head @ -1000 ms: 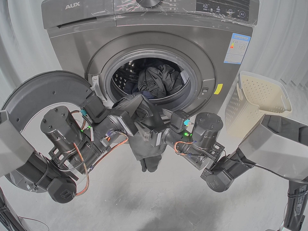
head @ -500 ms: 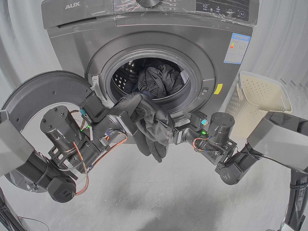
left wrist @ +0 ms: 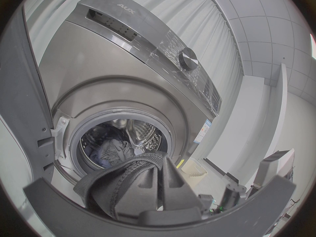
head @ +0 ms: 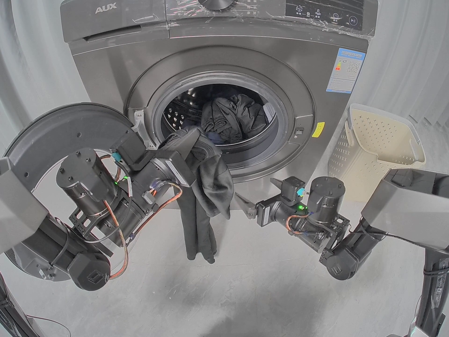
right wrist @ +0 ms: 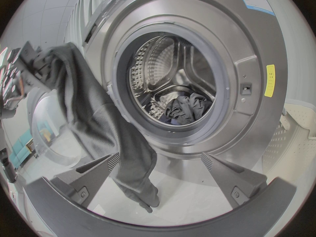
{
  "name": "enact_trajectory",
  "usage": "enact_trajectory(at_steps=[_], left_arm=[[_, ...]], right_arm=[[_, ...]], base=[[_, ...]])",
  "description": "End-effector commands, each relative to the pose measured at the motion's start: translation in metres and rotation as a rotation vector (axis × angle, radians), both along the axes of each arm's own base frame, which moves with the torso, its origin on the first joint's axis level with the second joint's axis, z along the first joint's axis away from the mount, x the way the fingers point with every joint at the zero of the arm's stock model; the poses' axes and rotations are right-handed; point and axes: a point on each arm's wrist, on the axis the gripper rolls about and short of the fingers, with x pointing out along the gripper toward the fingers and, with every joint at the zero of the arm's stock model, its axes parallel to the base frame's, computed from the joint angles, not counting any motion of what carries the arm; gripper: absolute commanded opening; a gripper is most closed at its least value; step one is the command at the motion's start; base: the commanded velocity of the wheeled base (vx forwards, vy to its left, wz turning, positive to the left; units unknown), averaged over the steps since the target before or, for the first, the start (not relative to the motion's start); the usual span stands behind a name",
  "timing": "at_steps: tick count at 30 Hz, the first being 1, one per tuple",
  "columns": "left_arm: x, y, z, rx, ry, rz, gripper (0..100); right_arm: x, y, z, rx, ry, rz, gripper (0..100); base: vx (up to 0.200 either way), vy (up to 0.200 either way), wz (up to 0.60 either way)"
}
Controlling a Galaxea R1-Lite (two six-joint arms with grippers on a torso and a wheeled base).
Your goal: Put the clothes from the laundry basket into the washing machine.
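A dark grey garment (head: 206, 188) hangs from my left gripper (head: 187, 142), which is shut on its top fold just in front of the lower left rim of the washing machine (head: 224, 47) opening. In the left wrist view the fingers (left wrist: 171, 181) clamp the garment (left wrist: 125, 178). The cloth trails down well below the door opening toward the floor. My right gripper (head: 244, 208) is open, lower and to the right of the garment, apart from it; between its fingers (right wrist: 98, 168) there is nothing. More dark clothes (head: 231, 115) lie in the drum (right wrist: 184, 109).
The round washer door (head: 65, 132) stands swung open on the left, behind my left arm. A cream laundry basket (head: 379, 136) stands beside the machine's right side, and its visible inside holds no clothes. Bare grey floor (head: 243, 286) lies in front.
My right gripper has drawn back from the garment, down and to the right. The garment has dropped to hang long from the left gripper, which has barely moved.
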Motion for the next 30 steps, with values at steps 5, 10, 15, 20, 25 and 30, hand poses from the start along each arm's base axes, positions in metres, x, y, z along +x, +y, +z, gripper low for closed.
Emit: enact_trajectory(at_steps=[5,10,15,20,25,30], left_arm=[[0.003,0.001,0.005,-0.016,-0.018,0.02,0],[0.006,0.003,0.006,-0.017,-0.021,0.029,0],[0.007,0.005,0.007,-0.02,-0.025,0.036,0],[0.008,0.005,0.006,-0.02,-0.025,0.036,0],[0.008,0.005,0.006,-0.018,-0.022,0.036,0],[0.008,0.005,0.006,-0.019,-0.023,0.036,0]], right_arm=[[-0.038,0.015,0.0,-0.025,0.034,0.095,100],[-0.047,0.024,0.0,-0.027,0.036,0.128,100],[-0.046,0.035,0.001,-0.017,0.019,0.15,100],[-0.037,0.046,-0.009,-0.019,0.015,0.155,100],[-0.028,0.059,-0.014,-0.02,-0.007,0.17,100],[-0.015,0.07,-0.023,-0.011,-0.023,0.167,100]], base=[[0.0,0.0,0.0],[0.0,0.0,0.0],[0.0,0.0,0.0],[0.0,0.0,0.0],[0.0,0.0,0.0],[0.0,0.0,0.0]])
